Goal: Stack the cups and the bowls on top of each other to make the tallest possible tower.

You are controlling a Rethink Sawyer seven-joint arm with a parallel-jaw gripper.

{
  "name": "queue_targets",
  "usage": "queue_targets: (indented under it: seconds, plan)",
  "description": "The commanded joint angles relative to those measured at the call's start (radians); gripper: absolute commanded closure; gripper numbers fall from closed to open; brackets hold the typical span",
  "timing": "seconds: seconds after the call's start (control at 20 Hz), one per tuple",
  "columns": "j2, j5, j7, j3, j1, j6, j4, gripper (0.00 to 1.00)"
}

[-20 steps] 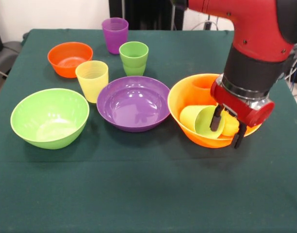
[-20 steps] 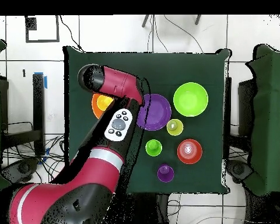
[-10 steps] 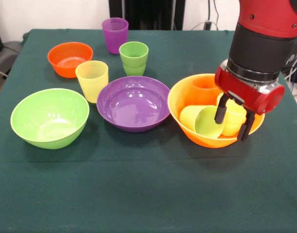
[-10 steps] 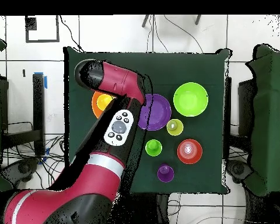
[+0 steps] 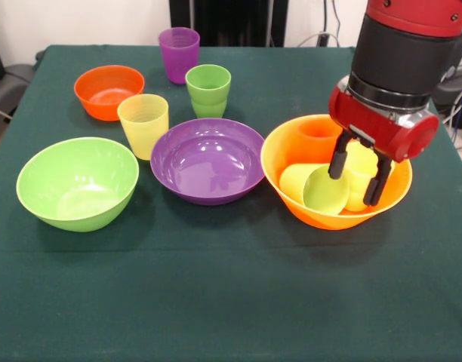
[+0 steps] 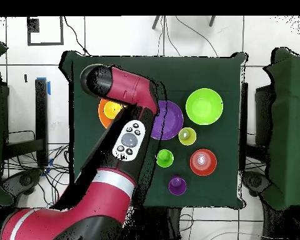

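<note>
Cups number three inside the yellow-orange bowl (image 5: 291,154), tumbled below the gripper (image 5: 359,178), whose fingers straddle the yellow cup (image 5: 363,181) without visibly clamping it. No tower stands yet; remaining bowls and cups sit close together, unstacked.

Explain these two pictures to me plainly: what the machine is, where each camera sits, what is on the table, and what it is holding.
The machine is a red and black robot arm ending in a two-fingered pincer.

The front view looks across the green-covered table; the overhead view looks straight down, where the arm hides much of the scene.

On the table stand:
- an orange bowl
- a lime green bowl
- a purple bowl
- a purple cup
- a green cup
- a pale yellow cup

The large yellow-orange bowl contains three cups.

The pincer straddles a yellow cup there; whether it grips it is unclear.
</note>
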Motion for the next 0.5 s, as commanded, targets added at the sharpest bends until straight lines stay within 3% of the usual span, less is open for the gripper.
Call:
queue_targets:
  seconds: [0.05,0.5]
  plan:
    - [-0.045,-0.098,-0.064,0.13,-0.031,0.12,0.137,0.0]
    - [-0.076,-0.113,-0.076,0.132,-0.031,0.133,0.18,0.0]
